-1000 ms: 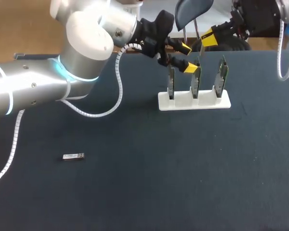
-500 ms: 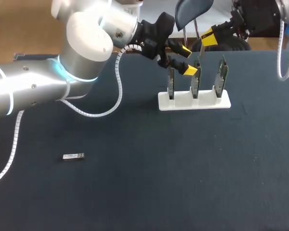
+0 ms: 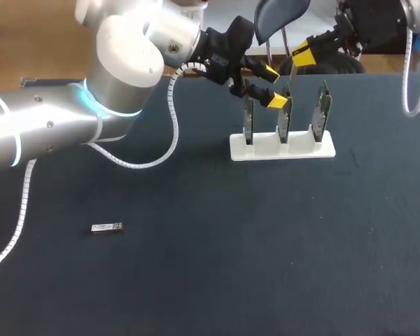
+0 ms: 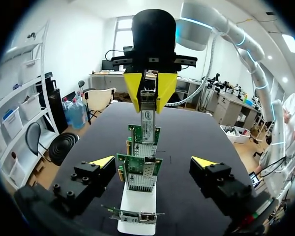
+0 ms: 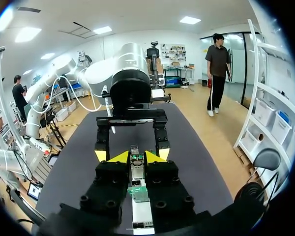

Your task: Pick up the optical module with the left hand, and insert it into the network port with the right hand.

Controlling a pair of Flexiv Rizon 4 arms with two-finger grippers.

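My right gripper (image 4: 147, 91) is shut on a silver optical module (image 4: 147, 120), which hangs upright just above the row of green network cards (image 4: 140, 169). The cards stand in a white stand (image 3: 282, 147) at the back of the table. In the right wrist view the module (image 5: 136, 164) sits between the yellow tips of the right gripper (image 5: 137, 157). My left gripper (image 3: 272, 85) is open by the left end of the row, with its fingers (image 4: 101, 162) on either side of the cards and nothing held. A second module (image 3: 106, 227) lies flat at the front left.
The dark table mat (image 3: 266, 245) spreads in front of the stand. My left arm (image 3: 56, 126) stretches across the back left of the table, with its white cable looping down over the mat.
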